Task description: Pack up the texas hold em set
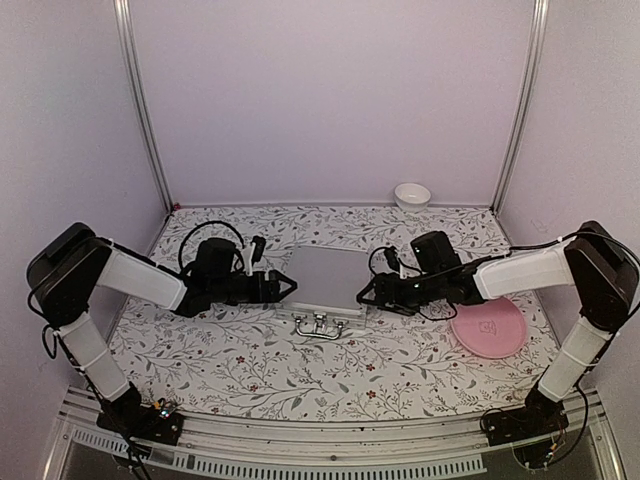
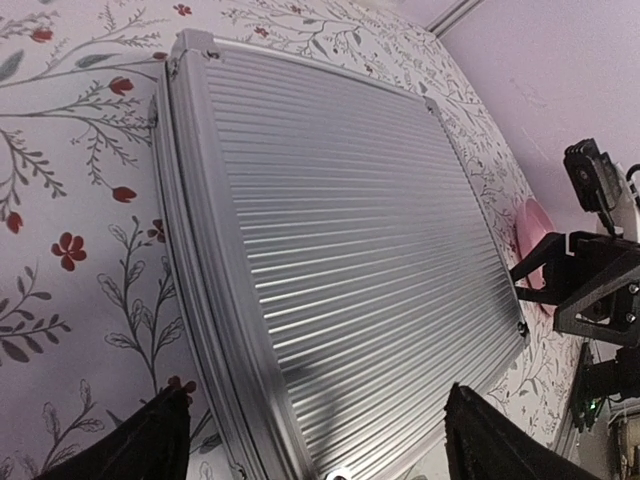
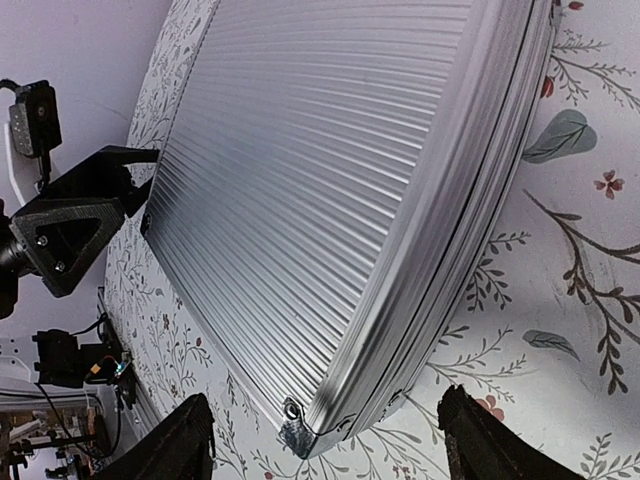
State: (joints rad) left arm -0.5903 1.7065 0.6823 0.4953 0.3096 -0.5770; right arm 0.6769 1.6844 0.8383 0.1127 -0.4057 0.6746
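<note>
Your left gripper (image 1: 283, 287): low, reaching right, jaws spread beside closed case (image 1: 325, 278) | right gripper (image 1: 368, 292): mirrored, jaws spread, nothing gripped.

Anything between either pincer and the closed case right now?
Nothing visible. The left pincer and right pincer flank the closed aluminium case, both open, with only floral tabletop in the gaps. The pink plate lies off to the right, the white bowl at the back; neither is in the path.
</note>
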